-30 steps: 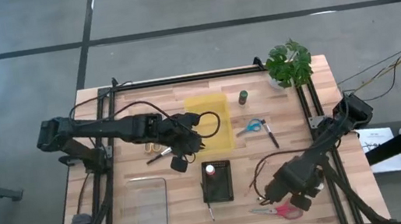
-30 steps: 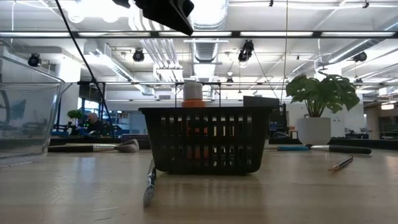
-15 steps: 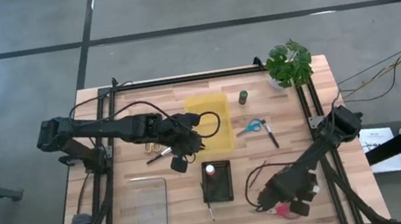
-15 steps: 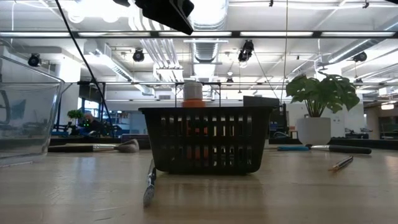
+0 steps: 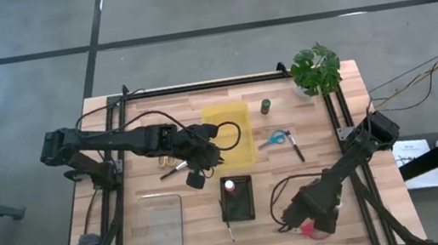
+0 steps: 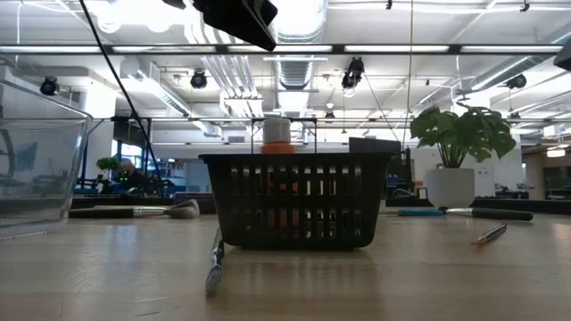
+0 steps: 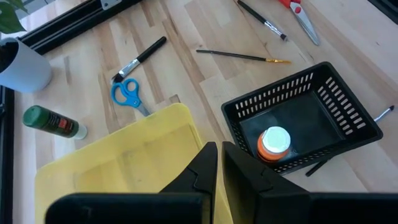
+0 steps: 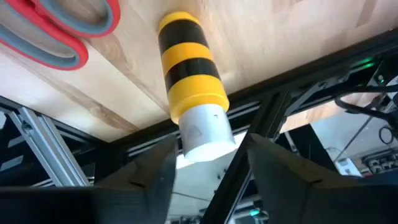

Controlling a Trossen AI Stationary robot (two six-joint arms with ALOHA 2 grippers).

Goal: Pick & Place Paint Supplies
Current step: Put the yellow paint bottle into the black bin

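A yellow-and-black striped paint bottle with a white top (image 8: 189, 74) is at the table's near right edge, beside red-handled scissors (image 8: 68, 31). My right gripper (image 8: 208, 168) is open, one finger on each side of the bottle's white top; I cannot tell whether they touch it. In the high view my right gripper (image 5: 312, 219) hides the bottle. My left gripper (image 7: 217, 168) is shut and empty, above the near edge of a yellow tray (image 7: 124, 162). A black basket (image 5: 237, 199) holds an upright orange bottle with a white cap (image 7: 274, 142).
On the table lie a green bottle (image 7: 53, 122), blue scissors (image 7: 127, 94), a dark-handled brush (image 7: 140, 57), a thin brush (image 7: 242, 56), a brush by the basket (image 6: 214, 263) and a broad brush (image 6: 134, 211). A clear container (image 5: 159, 231) stands near left, a potted plant (image 5: 316, 68) far right.
My right gripper has gone toward the table's left edge and now stands over the red scissors' handles.
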